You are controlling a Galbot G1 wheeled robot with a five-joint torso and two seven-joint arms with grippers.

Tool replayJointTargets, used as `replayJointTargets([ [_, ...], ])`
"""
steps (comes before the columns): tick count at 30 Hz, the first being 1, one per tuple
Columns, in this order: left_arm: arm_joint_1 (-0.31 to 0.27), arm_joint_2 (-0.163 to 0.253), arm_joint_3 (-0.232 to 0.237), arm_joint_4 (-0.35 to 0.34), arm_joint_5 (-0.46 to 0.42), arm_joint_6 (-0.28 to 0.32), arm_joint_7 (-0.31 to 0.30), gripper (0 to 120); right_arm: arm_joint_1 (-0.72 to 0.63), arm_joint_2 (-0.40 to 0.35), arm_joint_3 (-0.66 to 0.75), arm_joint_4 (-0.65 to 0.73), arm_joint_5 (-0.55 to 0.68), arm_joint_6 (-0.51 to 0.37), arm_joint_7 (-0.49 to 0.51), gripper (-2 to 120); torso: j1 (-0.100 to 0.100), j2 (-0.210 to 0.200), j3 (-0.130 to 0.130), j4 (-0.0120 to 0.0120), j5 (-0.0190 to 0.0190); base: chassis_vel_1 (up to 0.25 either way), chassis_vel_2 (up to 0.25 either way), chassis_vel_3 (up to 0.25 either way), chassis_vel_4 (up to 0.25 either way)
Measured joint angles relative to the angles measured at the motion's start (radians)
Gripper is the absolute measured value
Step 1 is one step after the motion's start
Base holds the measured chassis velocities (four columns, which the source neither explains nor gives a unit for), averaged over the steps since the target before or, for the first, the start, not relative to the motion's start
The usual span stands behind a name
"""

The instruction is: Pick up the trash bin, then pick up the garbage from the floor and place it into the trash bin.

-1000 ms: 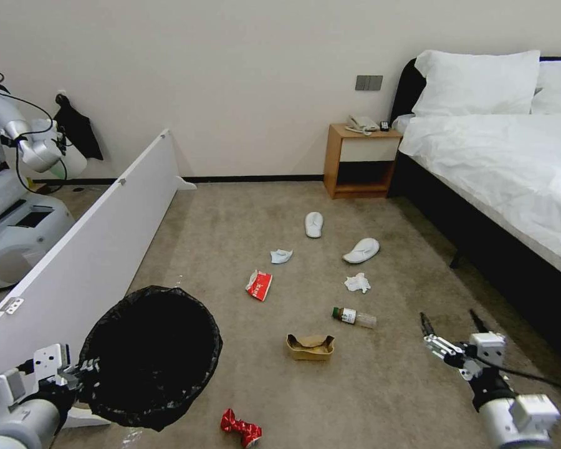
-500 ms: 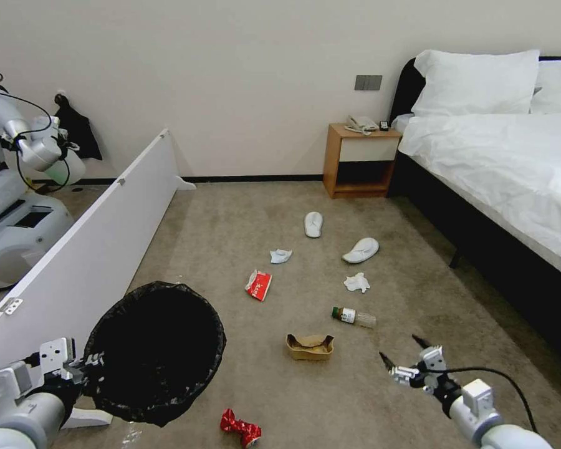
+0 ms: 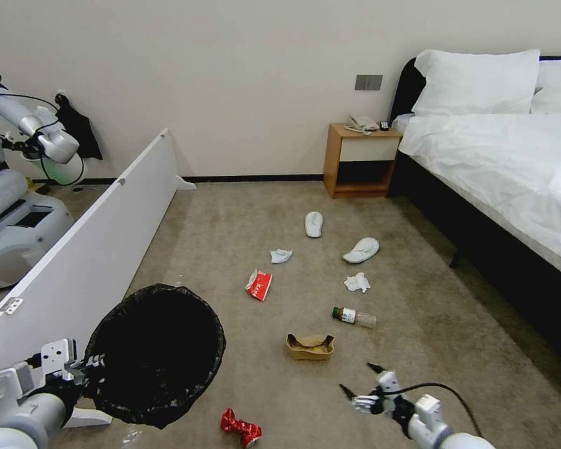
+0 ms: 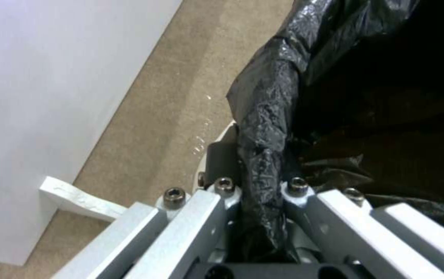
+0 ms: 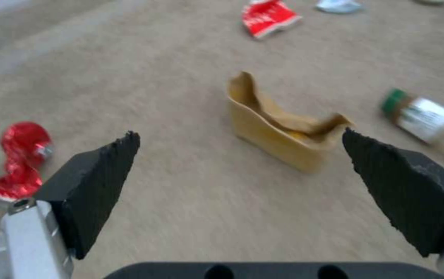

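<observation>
We hold the trash bin (image 3: 156,355) rim pinched in our left gripper (image 4: 255,193); right gripper (image 3: 363,385) spread above the floor, all garbage (image 3: 310,347) remains.

L gripper (image 3: 84,365): white/silver metal links, dark hex screws w/ washers, black base block.
R gripper (image 3: 361,380): silver links, black wedge pads (image 5: 95,186) (ribbed faces), thin black cable looping at 3 o'clock.
Forearms: grey-white cylinders.
</observation>
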Motion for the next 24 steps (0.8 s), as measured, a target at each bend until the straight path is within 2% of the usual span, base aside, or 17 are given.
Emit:
replayJointTargets([
  [5,0.000,0.000,-0.001,0.002,0.000,0.000,0.000,2,0.061,0.017,-0.055,-0.051,0.018,0.008,-0.047,100,0.000,0.000,0.000,-0.0001,-0.0002,0.000,0.000,0.000,0.000],
  [7,0.000,0.000,-0.002,0.003,0.000,0.000,0.000,2,0.089,0.025,-0.083,-0.074,0.023,0.020,-0.082,100,0.000,0.000,0.000,-0.0003,-0.0001,0.000,0.000,0.000,0.000],
  [9,-0.001,-0.001,-0.004,0.006,0.000,0.000,0.000,2,0.124,0.029,-0.127,-0.098,0.038,0.032,-0.158,100,0.000,0.000,0.000,-0.0002,-0.0002,0.000,0.000,0.000,0.000],
  [15,-0.001,-0.003,-0.006,0.006,0.001,0.000,0.000,2,0.169,0.031,-0.206,-0.116,0.038,0.038,-0.230,100,0.000,0.000,0.000,-0.0003,-0.0002,0.000,0.000,0.000,0.000],
  [20,0.001,-0.004,-0.009,0.004,0.001,0.000,-0.001,2,0.212,0.050,-0.265,-0.128,0.051,0.038,-0.230,100,0.000,0.000,0.000,-0.0002,0.0000,0.000,0.000,0.000,0.000],
  [22,0.002,-0.006,-0.010,0.003,0.001,0.000,-0.001,2,0.224,0.059,-0.282,-0.132,0.052,0.034,-0.206,100,0.000,0.000,0.000,-0.0001,-0.0001,0.000,0.000,0.000,0.000],
  [24,0.005,-0.010,-0.010,0.000,0.002,0.000,-0.002,2,0.242,0.080,-0.316,-0.141,0.033,0.015,-0.128,100,0.000,0.000,0.000,0.0000,0.0000,0.000,0.000,0.000,0.000],
])
